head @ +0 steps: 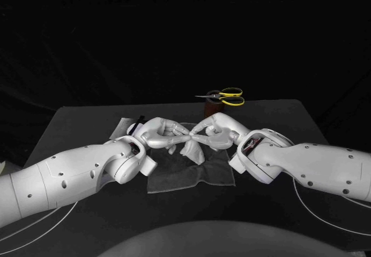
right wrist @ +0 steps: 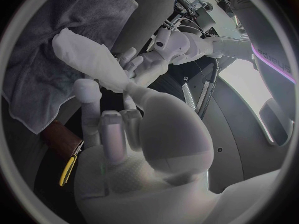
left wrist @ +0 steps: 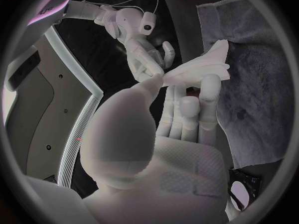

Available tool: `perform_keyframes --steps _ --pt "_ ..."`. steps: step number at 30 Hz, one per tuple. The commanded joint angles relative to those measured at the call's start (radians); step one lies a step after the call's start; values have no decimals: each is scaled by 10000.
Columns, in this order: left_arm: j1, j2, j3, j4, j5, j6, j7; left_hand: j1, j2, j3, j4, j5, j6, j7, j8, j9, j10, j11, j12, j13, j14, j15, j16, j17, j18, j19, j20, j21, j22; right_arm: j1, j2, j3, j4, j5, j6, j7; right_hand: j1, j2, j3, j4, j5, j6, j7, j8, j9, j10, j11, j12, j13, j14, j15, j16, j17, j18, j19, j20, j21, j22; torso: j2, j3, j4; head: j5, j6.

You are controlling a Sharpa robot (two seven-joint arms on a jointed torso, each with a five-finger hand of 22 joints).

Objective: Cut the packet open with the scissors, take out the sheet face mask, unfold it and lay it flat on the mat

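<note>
left robot hand (head: 164, 134): over the middle of the surface (head: 77, 123). I see its thumb and a fingertip pinching the top end of the sheet mask (head: 193, 152).
right robot hand (head: 215, 131): facing the left one, fingertips almost meeting it. It pinches the same top end of the mask, right beside the left one's grip.
grip check: in the left wrist view the thumb tip sits on the mask end with the other robot hand's fingers closed on it from the opposite side. The right wrist view shows the same thing mirrored.
sheet mask: out of the packet, white, folded into a narrow bunched strip, not spread. It hangs down from the two pinches, above the mat. I cannot tell if its lower end touches the mat.
mat (head: 193, 179): grey cloth, lying flat mid-surface under and just nearer than both hands, slightly rumpled.
packet (head: 126, 126): pale, lying on the surface to the left of the left robot hand, toward the far left corner, partly hidden by the arm. I cannot see the cut edge.
scissors (head: 225, 96): yellow handles, at the middle of the far edge, resting on top of a brown holder (head: 209, 110), well apart from both hands.
</note>
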Motion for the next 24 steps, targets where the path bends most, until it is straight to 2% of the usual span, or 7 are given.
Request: perform_keyframes --steps 1,5,9,13,17,24 --pt "5 29 7 10 -197 401 43 -17 87 -47 11 -62 -52 7 -37 -24 -64 -12 70 28 11 57 76 56 -12 -19 76 -20 16 5 10 9 18 -96 47 84 68 69 40 4 46 54 34 21 14 717 -1 -53 2027 947 -32 67 2355 118 -52 14 19 645 2 -6 3 -3 0" --pt "5 43 7 6 -212 423 51 80 197 -23 19 -61 -7 1 -65 -44 -74 -19 87 49 6 55 98 100 -9 -16 85 -13 33 5 10 9 37 -96 80 95 68 69 40 4 46 54 34 21 14 717 -1 -53 2027 947 -32 67 2355 118 -52 14 19 645 1 -5 2 6 0" --pt "5 55 8 1 -216 425 79 168 403 33 71 -61 60 -6 -105 -72 -80 -27 103 72 7 51 127 166 -6 -14 89 -7 48 5 4 9 55 -95 133 112 60 74 66 -11 46 42 41 29 18 717 5 -51 2029 941 -25 62 2344 120 -62 19 -2 646 -2 -5 4 8 0" --pt "5 61 8 -1 -178 443 112 243 712 137 161 -61 134 -22 -143 -99 -92 -43 108 91 21 40 159 252 -5 -13 88 2 67 5 -6 9 60 -92 201 121 56 72 68 -12 46 35 44 28 17 711 7 -67 2019 936 -24 57 2333 121 -66 20 -13 644 -4 -5 -1 12 0" --pt "5 62 8 1 -90 511 151 326 917 218 194 -61 187 -43 -163 -114 -102 -61 113 107 22 29 176 302 -1 -24 83 -3 68 5 -14 9 50 -93 249 115 50 71 69 -10 46 27 48 25 17 713 10 -60 2024 936 -22 57 2332 124 -72 21 -31 641 -2 -4 -1 5 0" --pt "5 56 9 11 78 673 196 383 1077 246 229 -62 332 -100 -133 -107 -44 -104 170 150 1 6 188 340 4 -47 71 -11 73 5 -23 9 24 -116 313 82 35 91 84 -1 46 8 57 20 15 713 17 -56 2026 934 -16 55 2328 123 -77 24 -36 643 -1 -5 3 0 0"
